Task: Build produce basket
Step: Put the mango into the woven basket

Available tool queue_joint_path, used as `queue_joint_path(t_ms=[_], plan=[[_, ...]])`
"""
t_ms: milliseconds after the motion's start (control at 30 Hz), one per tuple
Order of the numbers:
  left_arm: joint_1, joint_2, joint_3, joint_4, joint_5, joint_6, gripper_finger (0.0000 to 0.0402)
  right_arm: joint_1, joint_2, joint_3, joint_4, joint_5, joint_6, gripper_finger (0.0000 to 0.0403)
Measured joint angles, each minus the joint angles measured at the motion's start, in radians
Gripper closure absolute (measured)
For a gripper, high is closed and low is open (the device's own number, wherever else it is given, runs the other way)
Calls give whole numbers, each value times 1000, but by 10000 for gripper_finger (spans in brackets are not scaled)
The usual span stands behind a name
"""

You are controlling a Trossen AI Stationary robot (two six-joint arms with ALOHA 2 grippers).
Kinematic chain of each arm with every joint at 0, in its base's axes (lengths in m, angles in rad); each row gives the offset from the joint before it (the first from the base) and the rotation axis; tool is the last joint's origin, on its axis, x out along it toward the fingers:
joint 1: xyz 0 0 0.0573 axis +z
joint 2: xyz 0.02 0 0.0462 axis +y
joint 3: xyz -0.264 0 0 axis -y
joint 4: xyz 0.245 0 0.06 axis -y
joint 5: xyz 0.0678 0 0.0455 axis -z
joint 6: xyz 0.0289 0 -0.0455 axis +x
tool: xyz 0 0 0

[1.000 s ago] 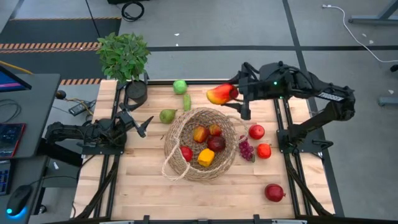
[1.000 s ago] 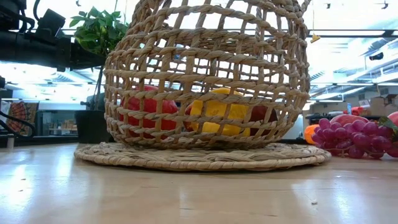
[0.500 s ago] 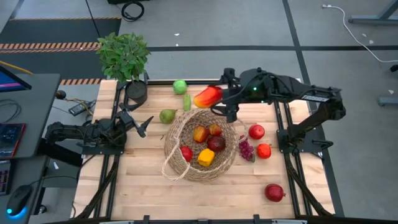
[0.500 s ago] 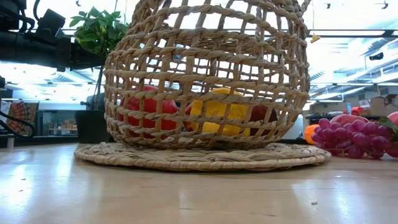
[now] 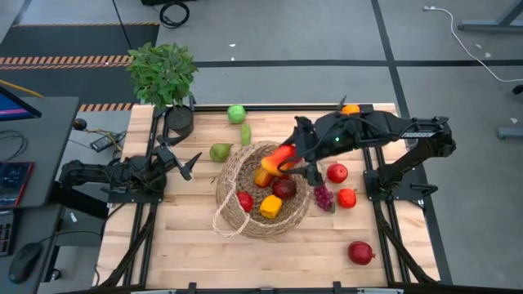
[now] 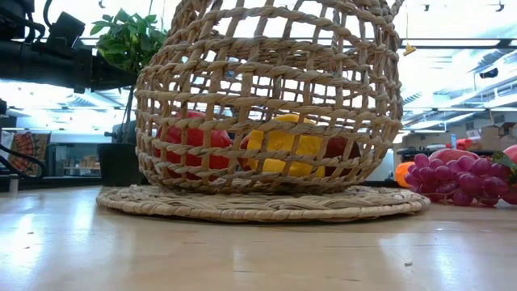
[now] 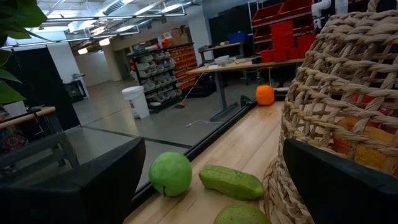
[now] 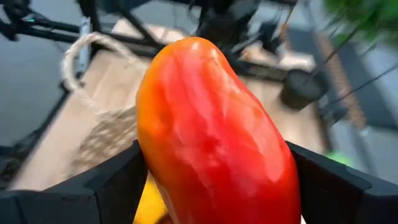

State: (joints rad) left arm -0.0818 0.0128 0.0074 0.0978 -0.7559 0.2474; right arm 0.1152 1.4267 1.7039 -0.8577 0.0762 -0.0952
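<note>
The basket (image 5: 233, 167), a round tan wicker bowl with a loop handle, stands mid-table with several pieces of produce (image 5: 270, 206) inside. My right gripper (image 5: 292, 161) hangs over the basket's far right part, shut on a long red-orange fruit (image 5: 280, 155) that fills the right wrist view (image 8: 211, 130). More produce lies on the table: a green apple (image 5: 236, 113), a green piece (image 5: 245, 134), a pear (image 5: 219, 152), purple grapes (image 5: 324, 196) and red fruits (image 5: 337, 172). My left gripper (image 5: 186, 163) waits open at the table's left. My right gripper pinches the red-orange fruit between its two fingers (image 8: 115, 180), one on each long side (image 8: 155, 155). The fingers slant down from the table's right. The fruit sticks out past the fingers, lifted clear above the produce in the basket.
A potted leafy plant (image 5: 163, 73) stands at the far left corner. An orange (image 5: 350, 109) sits at the far edge, a red fruit (image 5: 346, 198) right of the grapes, and a dark red one (image 5: 360, 252) near the front right.
My right gripper has carried the red-orange fruit from the table's far edge toward the near-left and down, tipping its fingers lower, until it hangs over the basket. The orange at the far edge, earlier hidden under the arm, shows now.
</note>
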Motion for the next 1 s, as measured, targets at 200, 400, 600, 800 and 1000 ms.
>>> queue_joint_path(t_ms=[200, 400, 600, 800, 1000], plan=[[0, 0, 0, 1, 0, 0, 14, 15, 0, 0, -59, -74, 114, 53], [0, 0, 0, 1, 0, 0, 14, -5, -23, 0, -101, -141, 158, 53], [0, 0, 0, 1, 0, 0, 14, -86, -20, -1, -111, -146, 398, 53], [0, 0, 0, 1, 0, 0, 14, -136, -20, -11, -98, -263, 696, 53], [0, 0, 0, 1, 0, 0, 14, -171, -20, -11, -96, -322, 831, 53]])
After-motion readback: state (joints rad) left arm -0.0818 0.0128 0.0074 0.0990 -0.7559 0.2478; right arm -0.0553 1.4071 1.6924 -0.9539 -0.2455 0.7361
